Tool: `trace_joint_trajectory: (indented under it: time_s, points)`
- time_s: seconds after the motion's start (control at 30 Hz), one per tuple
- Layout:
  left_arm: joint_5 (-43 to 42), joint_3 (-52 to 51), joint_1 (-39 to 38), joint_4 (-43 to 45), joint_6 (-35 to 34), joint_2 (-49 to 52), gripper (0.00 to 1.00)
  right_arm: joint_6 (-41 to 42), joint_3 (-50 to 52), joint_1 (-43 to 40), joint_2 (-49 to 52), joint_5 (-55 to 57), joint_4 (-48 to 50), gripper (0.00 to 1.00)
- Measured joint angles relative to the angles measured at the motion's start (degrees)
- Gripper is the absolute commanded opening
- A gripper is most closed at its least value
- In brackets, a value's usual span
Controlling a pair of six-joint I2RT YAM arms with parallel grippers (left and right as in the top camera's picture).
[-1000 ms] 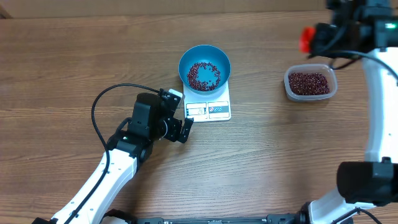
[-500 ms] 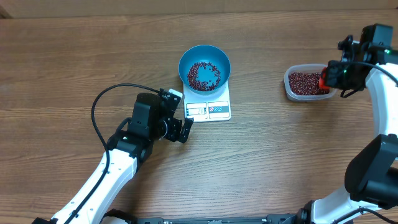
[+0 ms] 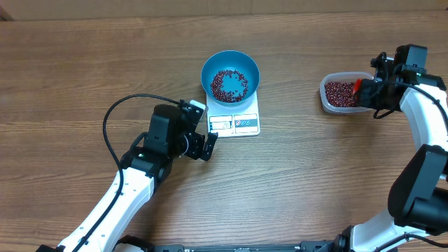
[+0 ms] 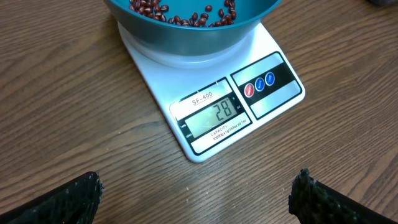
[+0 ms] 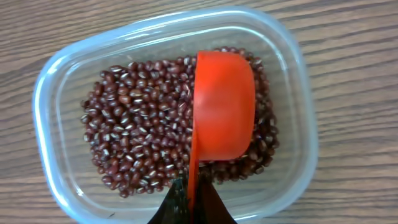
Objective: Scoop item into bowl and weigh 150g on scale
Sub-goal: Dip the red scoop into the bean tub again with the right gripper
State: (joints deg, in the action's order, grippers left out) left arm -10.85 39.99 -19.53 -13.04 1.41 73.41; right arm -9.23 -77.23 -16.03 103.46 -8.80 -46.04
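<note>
Overhead: blue bowl (image 3: 210,64) sitting on white scale (image 3: 234,124), red-brown beans (image 3: 229,85) lying inside. Left gripper (image 3: 204,127) hovering just beside scale, jaws spreading wide.
Left wrist: display (image 4: 214,114) showing 28.
Right wrist: right gripper (image 5: 189,205) pinching red scoop (image 5: 221,106) by its handle, scoop hanging over more beans in clear tub (image 5: 50,93).
</note>
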Motion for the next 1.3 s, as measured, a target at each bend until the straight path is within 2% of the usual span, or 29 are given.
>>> trace_joint_trajectory:
  time_s: [0.4,1.03,1.3]
  points:
    - [0.0,0.0,0.0,0.0,0.0,0.0,1.00,1.0,0.0,0.0,0.0,-9.9,-2.8,0.04]
    - [0.0,0.0,0.0,0.0,0.0,0.0,1.00,2.5,0.5,0.7,2.5,-18.3,-3.3,0.04]
    - [0.0,0.0,0.0,0.0,0.0,0.0,1.00,5.5,0.8,-4.3,3.0,-24.9,-3.5,0.04]
